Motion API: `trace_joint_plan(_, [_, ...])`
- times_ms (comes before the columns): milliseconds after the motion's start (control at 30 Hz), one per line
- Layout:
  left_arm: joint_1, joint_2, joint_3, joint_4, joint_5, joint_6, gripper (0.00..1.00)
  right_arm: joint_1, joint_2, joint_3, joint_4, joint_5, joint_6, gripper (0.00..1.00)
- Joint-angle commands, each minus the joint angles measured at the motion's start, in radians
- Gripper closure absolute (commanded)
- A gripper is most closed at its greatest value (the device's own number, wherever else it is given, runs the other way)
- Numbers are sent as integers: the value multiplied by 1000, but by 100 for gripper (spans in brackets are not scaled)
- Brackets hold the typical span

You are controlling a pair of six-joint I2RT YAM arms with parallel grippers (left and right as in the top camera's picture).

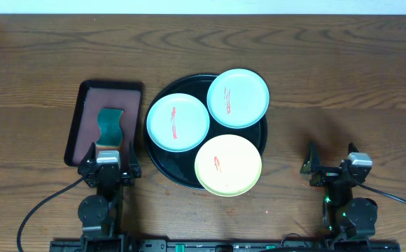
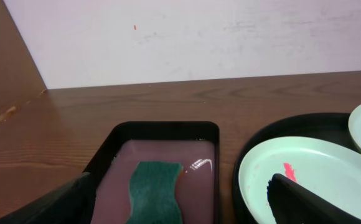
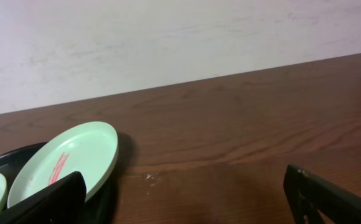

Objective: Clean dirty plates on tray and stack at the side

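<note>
Three plates lie on the round black tray [image 1: 162, 165]. An aqua plate [image 1: 178, 122] sits at the left, a second aqua plate [image 1: 238, 98] at the top right over the rim, and a pale yellow plate [image 1: 228, 165] at the front. Each has a red smear. My left gripper [image 1: 109, 170] is open and empty near the table's front, left of the tray. In the left wrist view the left aqua plate [image 2: 317, 180] lies behind the right finger. My right gripper [image 1: 336, 168] is open and empty to the right of the tray. The right wrist view shows the tilted aqua plate [image 3: 68, 162].
A rectangular black tray [image 1: 85, 106] with a reddish-brown inside stands left of the round tray and holds a green sponge [image 1: 110, 124], which also shows in the left wrist view [image 2: 155, 190]. Bare wooden table [image 1: 343, 91] spreads to the right.
</note>
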Motion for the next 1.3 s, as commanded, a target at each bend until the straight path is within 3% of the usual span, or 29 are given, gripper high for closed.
trace_joint_plan(0, [-5, 1, -8, -48, -17, 10, 12, -10, 3, -1, -4, -2, 14, 1])
trace_joint_plan(1067, [-5, 1, -8, -48, -17, 10, 12, -10, 3, -1, -4, -2, 14, 1])
trace_joint_plan(1267, [-5, 1, -8, -48, -17, 10, 12, -10, 3, -1, 0, 32, -58, 1])
